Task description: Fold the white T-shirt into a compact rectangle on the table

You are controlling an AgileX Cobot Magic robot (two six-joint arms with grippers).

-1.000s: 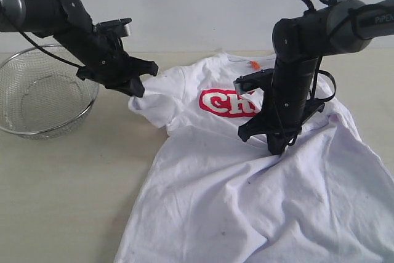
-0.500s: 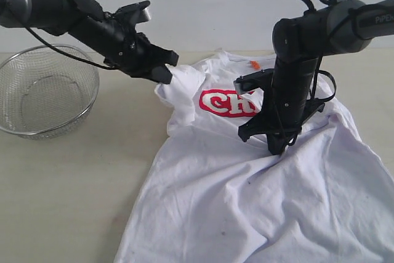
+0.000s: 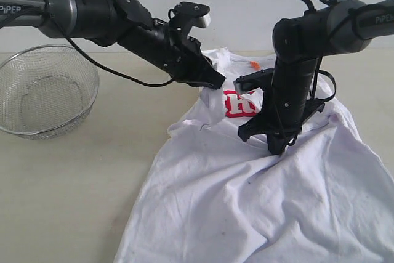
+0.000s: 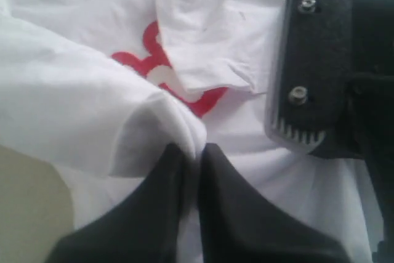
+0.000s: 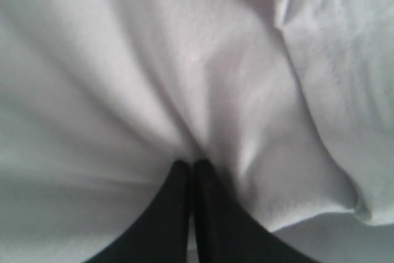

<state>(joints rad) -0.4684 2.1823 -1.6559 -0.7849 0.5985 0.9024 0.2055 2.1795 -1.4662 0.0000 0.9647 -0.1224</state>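
The white T-shirt [image 3: 246,207] lies wrinkled on the table [image 3: 74,189], its collar with the orange tag [image 3: 253,64] at the far side. My left gripper [image 3: 215,83] is shut on the shirt's left sleeve and holds it raised over the chest, hiding part of the red lettering [image 3: 237,106]. In the left wrist view the jaws [image 4: 196,149] pinch a white fold just short of the lettering [image 4: 154,72]. My right gripper [image 3: 278,149] points down at the shirt's middle, shut on a pucker of cloth [image 5: 191,163] with creases running to its tips.
A round wire-mesh basket [image 3: 46,90] stands at the far left of the table. Bare beige tabletop lies left of the shirt. The right arm's wrist [image 4: 314,60] stands close beside the left gripper.
My left gripper has swung right and a little up with the sleeve, drawing it over the chest and covering much of the lettering. The right arm has not moved.
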